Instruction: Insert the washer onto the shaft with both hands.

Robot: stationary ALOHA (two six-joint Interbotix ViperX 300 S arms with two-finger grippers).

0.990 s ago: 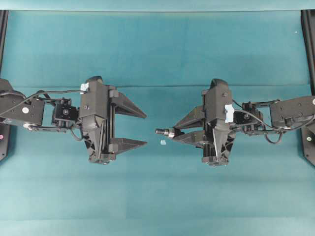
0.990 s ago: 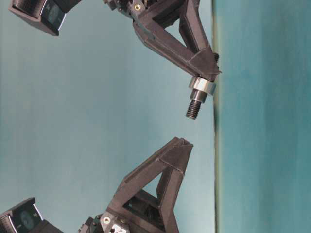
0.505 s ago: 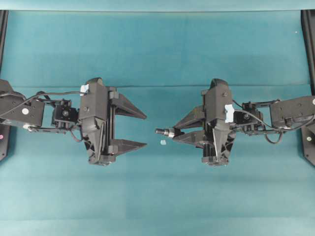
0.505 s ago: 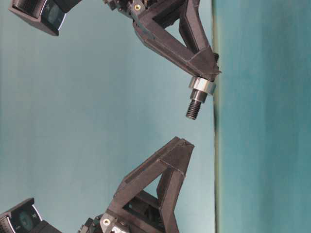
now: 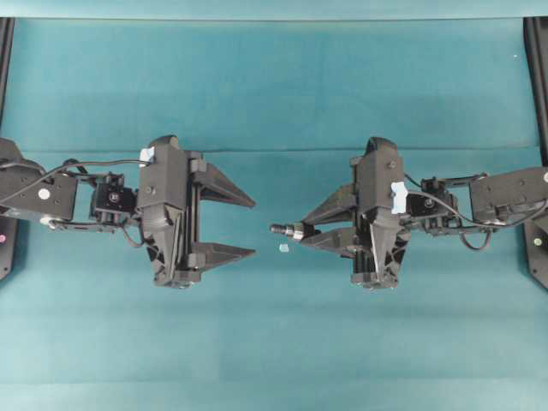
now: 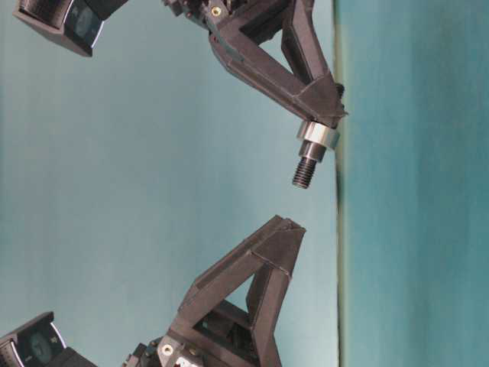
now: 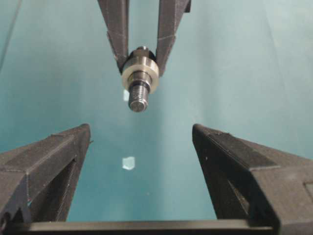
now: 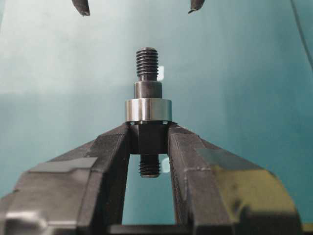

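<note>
From my seat the right end effector (image 5: 301,233) is clamped on the shaft (image 8: 147,88), washer (image 8: 147,110) already sitting on it right against the fingertips. Left end effector (image 5: 248,227) is wide open, empty, over at 9 o'clock. Tiny pale bit (image 5: 282,248) lies on the desk (image 5: 274,86) between them

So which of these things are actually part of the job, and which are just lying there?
Part of the job:
- shaft, clamped in the right fingers
- washer, already on the shaft
- left fingers, open and empty

Just lying about:
- small pale square bit on the teal cloth
</note>
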